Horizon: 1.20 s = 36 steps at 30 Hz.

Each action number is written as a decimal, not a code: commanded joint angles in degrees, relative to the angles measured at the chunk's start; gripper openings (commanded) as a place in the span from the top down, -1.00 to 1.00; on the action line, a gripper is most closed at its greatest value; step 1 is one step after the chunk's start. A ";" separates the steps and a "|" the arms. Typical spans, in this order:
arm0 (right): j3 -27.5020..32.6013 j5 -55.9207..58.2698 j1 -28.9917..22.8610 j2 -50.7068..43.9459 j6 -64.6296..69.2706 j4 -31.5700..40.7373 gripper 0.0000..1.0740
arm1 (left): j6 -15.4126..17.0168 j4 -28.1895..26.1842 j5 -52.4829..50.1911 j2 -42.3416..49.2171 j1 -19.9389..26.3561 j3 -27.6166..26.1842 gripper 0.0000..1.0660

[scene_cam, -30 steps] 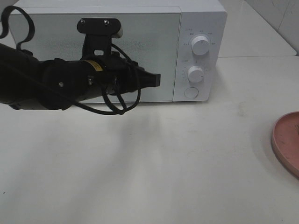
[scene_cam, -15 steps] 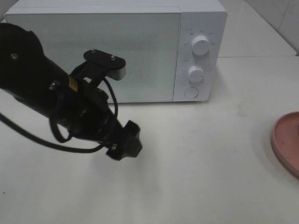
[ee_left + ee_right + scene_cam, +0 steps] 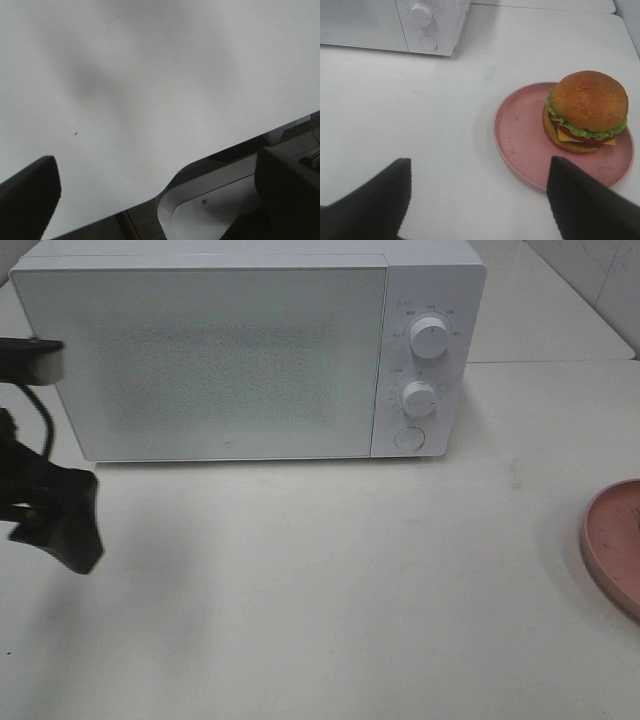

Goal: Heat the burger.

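The burger (image 3: 587,107), with a glossy brown bun, a lettuce frill and cheese, sits on the far side of a pink plate (image 3: 520,135) in the right wrist view. My right gripper (image 3: 480,167) is open, hovering short of the plate with nothing between its fingers. The white microwave (image 3: 230,350) stands at the back of the table with its door shut. My left gripper (image 3: 60,525) hangs at the table's left edge, low in front of the microwave's left corner. In the left wrist view that left gripper (image 3: 155,165) is wide open over bare table.
Only a sliver of the pink plate (image 3: 615,545) shows at the right edge of the high view, and the burger is cut off there. Two dials (image 3: 428,340) and a button are on the microwave's right panel. The white tabletop (image 3: 340,590) spreads in front.
My left arm has pulled away from the microwave door, swinging down and left to the table's left edge. Its jaws have opened wide. The right side has not changed.
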<state>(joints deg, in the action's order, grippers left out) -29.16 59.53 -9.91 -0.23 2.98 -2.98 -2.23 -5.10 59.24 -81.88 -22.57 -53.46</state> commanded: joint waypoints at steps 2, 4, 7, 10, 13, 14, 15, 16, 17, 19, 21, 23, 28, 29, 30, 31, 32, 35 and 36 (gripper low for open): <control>0.11 0.00 0.29 -1.55 0.11 -0.40 -0.38 | -0.40 -0.11 5.10 3.15 7.51 0.17 -0.84; 0.11 0.00 0.29 -1.55 0.11 -0.40 -0.38 | -0.46 -0.11 8.19 6.25 12.89 0.17 -0.84; 0.11 0.00 0.29 -1.55 0.11 -0.40 -0.38 | -0.40 -1.89 10.31 10.94 17.42 0.92 -0.84; 0.11 0.00 0.29 -1.55 0.11 -0.40 -0.38 | -0.29 -4.64 11.57 15.53 20.00 3.38 -0.84; 0.11 0.00 0.29 -1.55 0.11 -0.40 -0.38 | -0.46 -5.33 11.86 17.13 20.68 4.53 -0.84; 0.11 0.00 0.29 -1.55 0.11 -0.40 -0.38 | -0.92 -5.44 11.86 20.80 21.37 6.70 -0.84; 0.11 0.00 0.29 -1.55 0.11 -0.40 -0.38 | -1.43 -5.16 11.12 24.18 21.54 8.88 -0.84; 0.11 0.00 0.29 -1.55 0.11 -0.40 -0.38 | -1.43 -5.16 11.12 24.18 21.54 8.88 -0.84; 0.11 0.00 0.29 -1.55 0.11 -0.40 -0.38 | -1.55 -4.81 10.60 26.13 21.54 9.97 -0.84; 0.11 0.00 0.29 -1.55 0.11 -0.40 -0.38 | -1.55 -4.76 9.34 29.56 21.54 11.86 -0.84; 0.11 0.00 0.29 -1.55 0.11 -0.40 -0.38 | -1.55 -4.76 8.25 33.17 21.54 13.69 -0.84; 0.11 0.00 0.29 -1.55 0.11 -0.40 -0.38 | -1.55 -4.24 6.82 36.27 21.54 15.36 -0.84; 0.11 0.00 0.29 -1.55 0.11 -0.40 -0.38 | -1.55 -2.46 4.58 42.57 21.54 18.79 -0.84; 0.11 0.00 0.29 -1.55 0.11 -0.40 -0.38 | -1.49 -1.78 3.27 45.72 21.54 20.97 -0.84; 0.11 0.00 0.29 -1.55 0.11 -0.40 -0.38 | -1.49 -1.66 2.64 46.93 21.54 21.89 -0.84; 0.11 0.00 0.29 -1.55 0.11 -0.40 -0.38 | -1.49 -1.55 0.69 49.96 21.54 24.35 -0.84; 0.11 0.00 0.29 -1.55 0.11 -0.40 -0.38 | -1.49 -1.55 0.69 49.96 21.54 24.35 -0.84; 0.11 0.00 0.29 -1.55 0.11 -0.34 -0.38 | -1.15 -0.97 0.23 53.51 21.54 24.81 -0.84; 0.11 0.00 0.29 -1.55 0.11 -0.34 -0.38 | -1.03 -0.92 0.23 54.83 21.54 24.98 -0.84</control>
<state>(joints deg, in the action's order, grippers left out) -29.16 59.53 -9.91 -0.23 2.98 -2.98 -3.55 -6.13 60.62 -29.05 -1.26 -28.82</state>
